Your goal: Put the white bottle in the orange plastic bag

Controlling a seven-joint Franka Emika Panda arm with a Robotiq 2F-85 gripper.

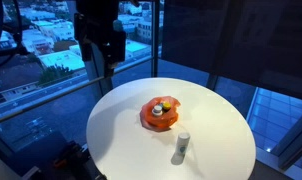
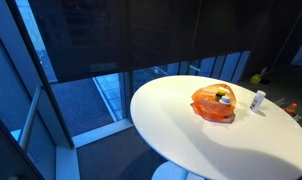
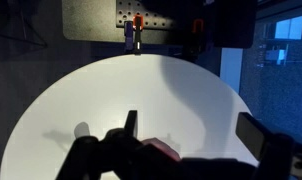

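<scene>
A small white bottle [image 1: 181, 147] stands upright on the round white table [image 1: 121, 130], near its front edge; it also shows in an exterior view [image 2: 257, 100]. The orange plastic bag [image 1: 159, 114] lies at the table's middle with small yellow and green things in it, and shows in both exterior views [image 2: 213, 103]. My gripper [image 1: 109, 62] hangs high above the table's far edge, apart from both. In the wrist view the gripper [image 3: 191, 130] is open and empty, and a reddish bit of the bag [image 3: 159, 150] shows low between the fingers. The bottle is out of the wrist view.
The table [image 2: 181, 130] stands beside large windows [image 1: 51, 50] with a city outside. A dark mounting plate [image 3: 141, 20] sits beyond the table's far edge. Small yellow things [image 2: 259, 76] lie on the floor behind the table.
</scene>
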